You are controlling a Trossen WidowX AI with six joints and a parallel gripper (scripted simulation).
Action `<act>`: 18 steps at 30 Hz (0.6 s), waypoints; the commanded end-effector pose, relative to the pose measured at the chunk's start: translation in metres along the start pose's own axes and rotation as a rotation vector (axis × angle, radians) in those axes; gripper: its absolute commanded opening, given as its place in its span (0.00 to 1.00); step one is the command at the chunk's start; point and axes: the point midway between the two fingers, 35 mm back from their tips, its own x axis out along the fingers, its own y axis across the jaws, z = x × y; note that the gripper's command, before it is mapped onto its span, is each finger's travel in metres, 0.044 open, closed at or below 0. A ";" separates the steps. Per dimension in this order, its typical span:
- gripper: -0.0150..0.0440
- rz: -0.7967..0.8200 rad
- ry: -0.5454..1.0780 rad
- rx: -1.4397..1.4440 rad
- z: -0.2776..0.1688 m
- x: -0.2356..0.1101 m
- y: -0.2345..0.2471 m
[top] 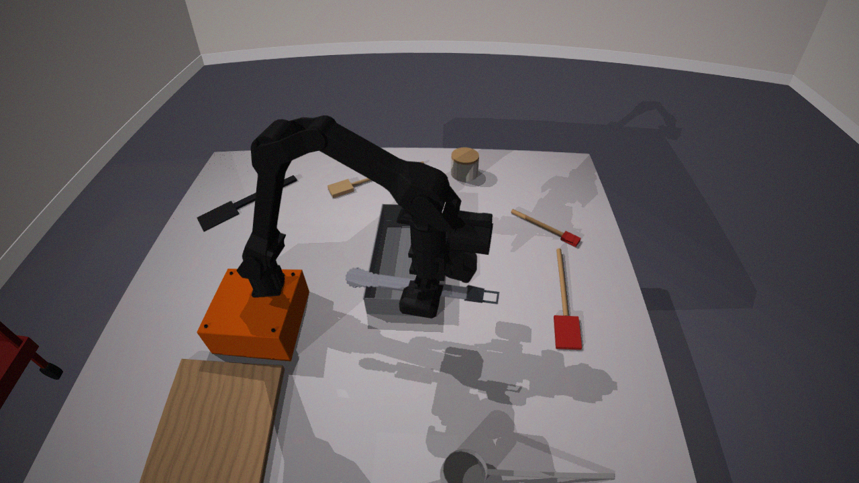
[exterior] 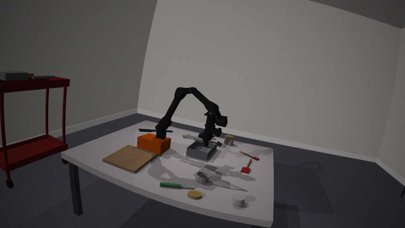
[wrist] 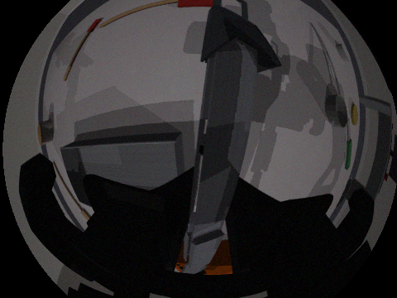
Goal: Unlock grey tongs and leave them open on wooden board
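The grey tongs [top: 373, 280] [exterior: 194, 139] [wrist: 222, 127] hang roughly level in the air over the near end of the roasting tin [top: 378, 240] [exterior: 198, 153] [wrist: 124, 157], arms pressed together. The scalloped tips point left and the hinge loop points right in the top view. My gripper [top: 421, 293] [exterior: 206, 141] [wrist: 210, 174] points down and is shut on the tongs around their middle. The wooden board [top: 210, 414] [exterior: 128, 157] lies at the table's front left, beside the arm's orange base [top: 251, 318].
Two red spatulas [top: 567, 330] [top: 570, 238] lie right of the tin. A wooden spatula [top: 340, 187], a black spatula [top: 219, 215] and a lidded jar [top: 465, 163] lie behind. A saucepan [top: 465, 468], a green-handled knife [exterior: 170, 185], a yellow disc [exterior: 194, 194] and a white cup [exterior: 238, 200] sit near the front edge.
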 end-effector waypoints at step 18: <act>0.00 -0.006 -0.002 0.206 -0.017 -0.012 -0.131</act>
